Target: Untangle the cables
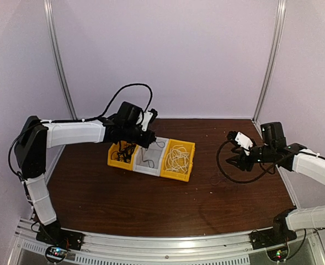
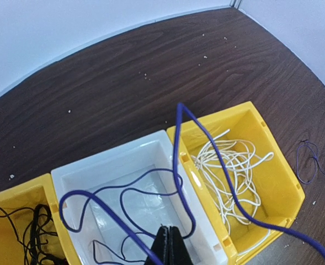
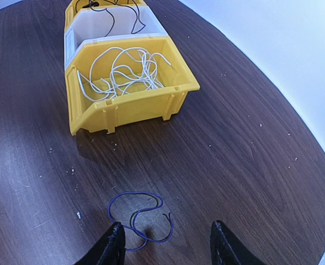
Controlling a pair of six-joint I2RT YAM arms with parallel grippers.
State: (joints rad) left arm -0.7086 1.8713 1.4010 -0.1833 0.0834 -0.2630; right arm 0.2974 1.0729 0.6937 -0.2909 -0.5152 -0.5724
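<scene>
**Dark desk, sorting mostly done**

On the dark wooden desk [image 1: 151,204], the white cable [image 2: 228,165] and black cables [image 2: 35,226] lay in separate yellow bins [image 2: 286,185]. A purple cable [image 2: 177,138] rose from the white bin [image 2: 112,160], pinched in the closed left claw [image 2: 168,245]. Another purple loop [image 3: 133,220] lay loose at three o'clock, under the wide right claw [image 3: 166,232]. No writing was legible.

The left arm [image 1: 74,132] and right arm [image 1: 316,165] share white shells, black joints, black fingers [image 3: 113,245] and thick looping black hoses [image 1: 130,85].
</scene>
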